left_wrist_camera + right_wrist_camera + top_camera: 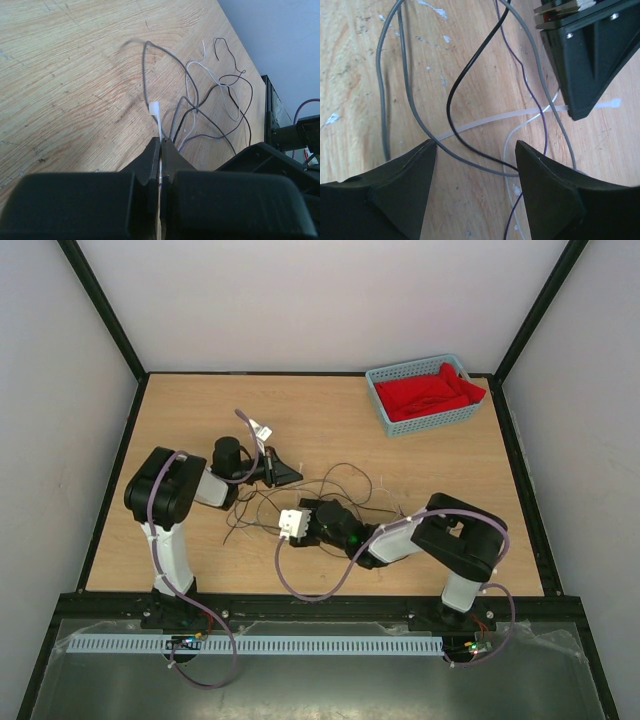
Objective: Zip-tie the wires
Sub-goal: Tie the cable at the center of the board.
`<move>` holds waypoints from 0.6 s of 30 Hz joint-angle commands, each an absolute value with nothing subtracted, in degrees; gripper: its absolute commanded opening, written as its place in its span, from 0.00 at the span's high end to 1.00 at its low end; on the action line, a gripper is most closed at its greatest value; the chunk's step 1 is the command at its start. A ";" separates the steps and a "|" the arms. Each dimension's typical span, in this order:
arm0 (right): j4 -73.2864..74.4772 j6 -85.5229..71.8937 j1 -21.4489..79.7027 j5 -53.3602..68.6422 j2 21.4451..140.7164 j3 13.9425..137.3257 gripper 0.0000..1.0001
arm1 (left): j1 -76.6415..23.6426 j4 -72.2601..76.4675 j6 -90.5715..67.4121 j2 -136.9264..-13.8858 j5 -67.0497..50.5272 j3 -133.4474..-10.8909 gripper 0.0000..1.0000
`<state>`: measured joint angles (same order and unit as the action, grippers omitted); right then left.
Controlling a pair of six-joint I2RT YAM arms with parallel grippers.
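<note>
Finding: you are gripping the zip tie (pixel 490 119) in the left pincer (pixel 161 142), its pads pressing together on the strip just behind the head. In the left wrist view the head is projecting past the tips toward 12 o'clock.

In my judgement this grip is leaving the long tail free. In the right wrist view the tail is running from the left pincer at 2 o'clock down toward 8 o'clock.

The right pincer (pixel 475 150) is standing spread, holding nothing, with the tail's free end lying just beside its 9 o'clock finger. It appears to be lining up to take that end.

The wires (pixel 340 485) are lying as a loose, unbundled tangle at the centre of the surface (pixel 330 410), trailing toward 3 o'clock. The tie is not yet looping around them.

Risk: a black wire (pixel 451 100) is crossing the tail between the spread fingers, so closing may be trapping it too.
</note>
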<state>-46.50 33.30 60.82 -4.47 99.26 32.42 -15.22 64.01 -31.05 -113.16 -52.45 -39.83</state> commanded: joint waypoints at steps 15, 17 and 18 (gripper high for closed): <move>-40.57 32.42 54.46 -7.00 106.93 42.70 0.27 | -15.97 66.44 -30.23 -111.46 -52.21 -37.58 1.00; -40.64 31.61 54.40 -8.04 107.12 43.08 0.27 | -16.08 66.36 -30.23 -111.44 -52.22 -37.53 1.00; -40.65 31.02 54.36 -8.51 107.21 43.27 0.27 | -16.16 66.43 -30.20 -111.44 -52.21 -37.45 1.00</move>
<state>-43.40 33.32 54.54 -6.44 105.86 41.95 -15.62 64.03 -31.05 -113.16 -51.64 -38.24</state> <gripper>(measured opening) 0.732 0.005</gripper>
